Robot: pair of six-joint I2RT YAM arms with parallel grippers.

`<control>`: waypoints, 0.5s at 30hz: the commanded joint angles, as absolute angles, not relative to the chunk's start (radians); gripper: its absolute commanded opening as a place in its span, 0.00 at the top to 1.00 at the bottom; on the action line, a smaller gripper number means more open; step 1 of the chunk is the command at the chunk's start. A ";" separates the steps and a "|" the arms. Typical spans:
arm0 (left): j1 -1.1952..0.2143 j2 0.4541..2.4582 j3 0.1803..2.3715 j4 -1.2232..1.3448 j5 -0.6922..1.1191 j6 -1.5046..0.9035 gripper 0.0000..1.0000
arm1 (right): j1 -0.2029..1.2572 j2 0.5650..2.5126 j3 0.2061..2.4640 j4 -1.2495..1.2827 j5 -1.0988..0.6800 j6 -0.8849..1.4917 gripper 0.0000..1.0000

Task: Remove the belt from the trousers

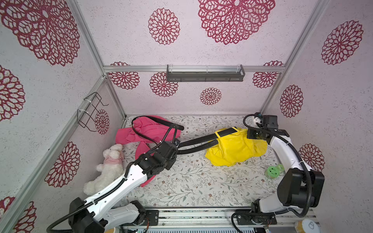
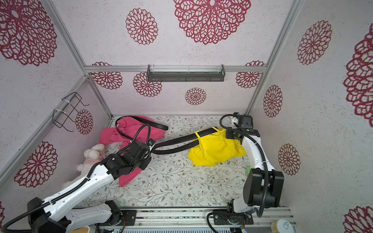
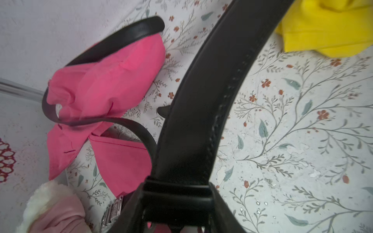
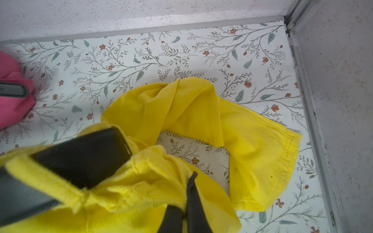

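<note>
— Showing what, between the two garments?

— The belt (image 1: 198,141): black, broad and smooth, with a stitched row along one edge in the left wrist view. It runs doubled, as two strands, from my left gripper (image 3: 177,193) over the floral table (image 1: 191,181) to the yellow trousers (image 1: 234,151). There one flat end lies under a yellow loop at the waistband.

— And your jaws?

— Left: partly parted, clamped across the belt's full width. Right gripper (image 4: 192,181): closed tight, pinching a fold of the yellow waistband. A second black belt (image 1: 161,121) lies on the pink trousers (image 1: 149,129).
</note>
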State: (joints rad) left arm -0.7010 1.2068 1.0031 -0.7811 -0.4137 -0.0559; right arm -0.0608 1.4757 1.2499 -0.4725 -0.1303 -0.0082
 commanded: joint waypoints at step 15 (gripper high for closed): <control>-0.779 1.569 1.096 -0.711 -0.450 -0.218 0.03 | 0.002 1.234 1.206 -0.459 -0.144 0.000 1.00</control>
